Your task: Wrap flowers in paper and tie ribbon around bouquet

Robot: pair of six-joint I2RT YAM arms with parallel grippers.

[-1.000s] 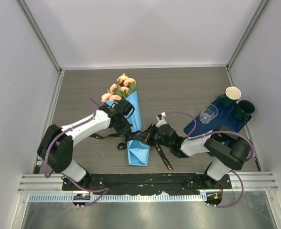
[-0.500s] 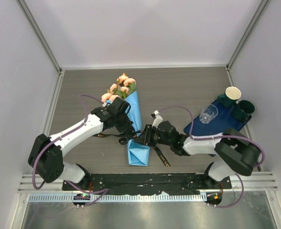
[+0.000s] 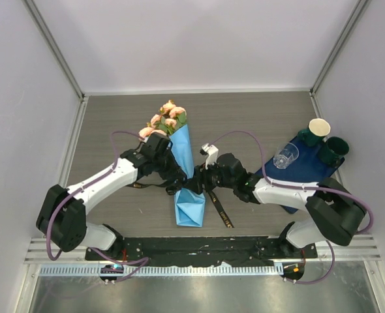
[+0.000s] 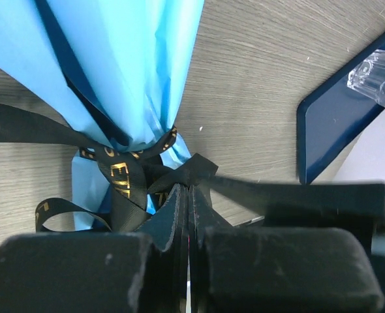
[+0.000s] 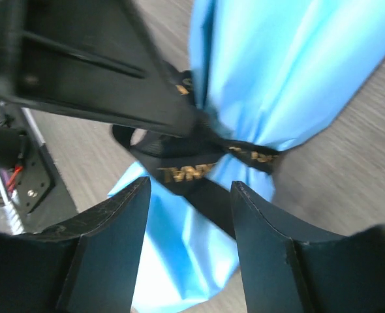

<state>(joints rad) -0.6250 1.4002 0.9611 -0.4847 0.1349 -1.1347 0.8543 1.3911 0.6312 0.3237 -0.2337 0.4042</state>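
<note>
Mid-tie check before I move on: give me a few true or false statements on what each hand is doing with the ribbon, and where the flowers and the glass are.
1. The left hand is shut on the ribbon. True.
2. The right hand is clamped shut on the ribbon. False: its fingers stand apart, and the ribbon only runs through the gap.
3. The ribbon is cinched around the narrow part of the paper. True.
4. The flowers lie loose beside the paper. False: the blooms stick out of the paper's far, wide end.
5. The clear glass is off the navy mat. False: it rests on the mat.
</note>
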